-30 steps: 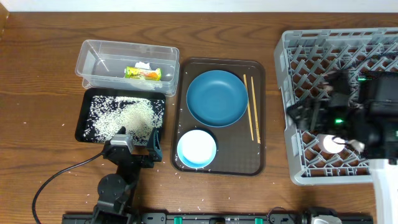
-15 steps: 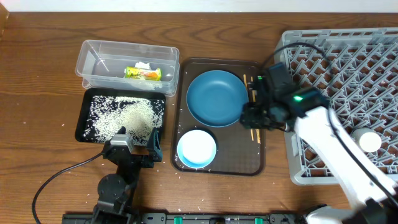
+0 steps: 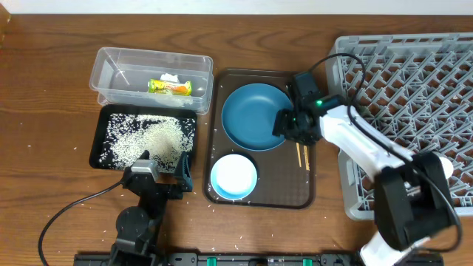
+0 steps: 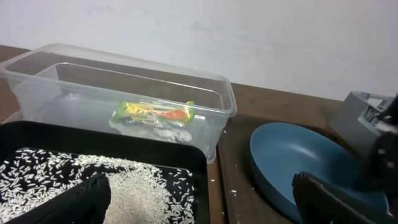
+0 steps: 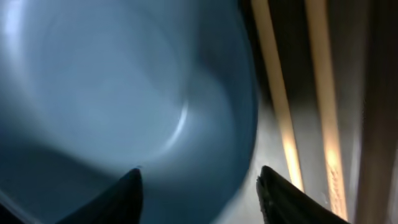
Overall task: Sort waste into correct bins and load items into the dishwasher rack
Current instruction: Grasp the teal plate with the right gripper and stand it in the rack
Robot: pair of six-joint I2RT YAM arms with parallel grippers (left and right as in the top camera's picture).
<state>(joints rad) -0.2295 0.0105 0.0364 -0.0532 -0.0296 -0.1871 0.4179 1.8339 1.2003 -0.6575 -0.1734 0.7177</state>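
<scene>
The right hand (image 3: 290, 127) hangs over the right rim of the blue plate (image 3: 255, 114), in the middle of the overhead picture. Its wrist view shows the two fingers (image 5: 127, 190) spread, with the plate's rim running up between them, nearer the right-side finger; they pinch nothing. The chopsticks (image 3: 301, 151) lie just right of the plate, side by side on the brown tray (image 3: 284, 188); in the wrist view they run up the right part of the frame, past the right-side finger.

The white bowl (image 3: 234, 176) sits on the same tray, below the plate in the picture and apart from the hand. The grey rack (image 3: 414, 81) fills the right edge of the frame.

The left hand (image 3: 161, 177) rests at the lower edge of the black tray (image 3: 100, 144), its fingers (image 4: 81, 199) spread wide and holding nothing. Rice (image 3: 144, 140) lies scattered in that tray. Above it, the clear tub (image 3: 111, 63) holds the wrapper (image 3: 170, 87) and the tissue (image 3: 171, 77). A few grains dot the bench (image 3: 44, 111).
</scene>
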